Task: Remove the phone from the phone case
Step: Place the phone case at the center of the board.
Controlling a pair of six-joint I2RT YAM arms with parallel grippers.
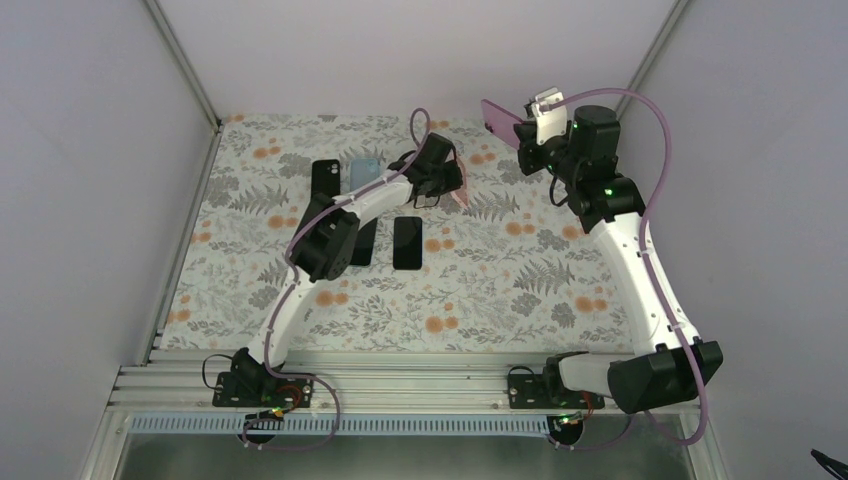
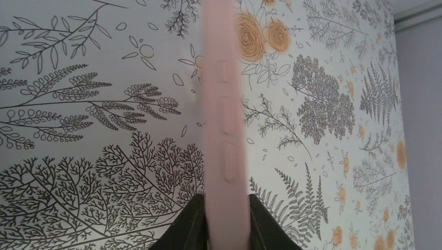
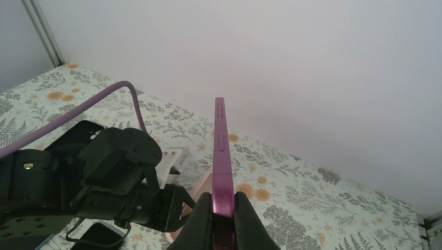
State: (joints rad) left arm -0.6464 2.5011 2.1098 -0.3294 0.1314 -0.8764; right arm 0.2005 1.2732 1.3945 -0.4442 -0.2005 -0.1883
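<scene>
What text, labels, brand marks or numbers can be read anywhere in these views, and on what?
None can be read. The pink case, the purple phone, the black phones and the floral cloth show no legible word, number or logo in any view.

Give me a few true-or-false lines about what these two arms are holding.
1. The right gripper pinches the purple phone up in the air. True.
2. The left gripper is empty. False: it pinches the pink case.
3. The phone sits inside the case. False: they are apart, one in each gripper.
4. A black slab lies flat on the table. True.
</scene>
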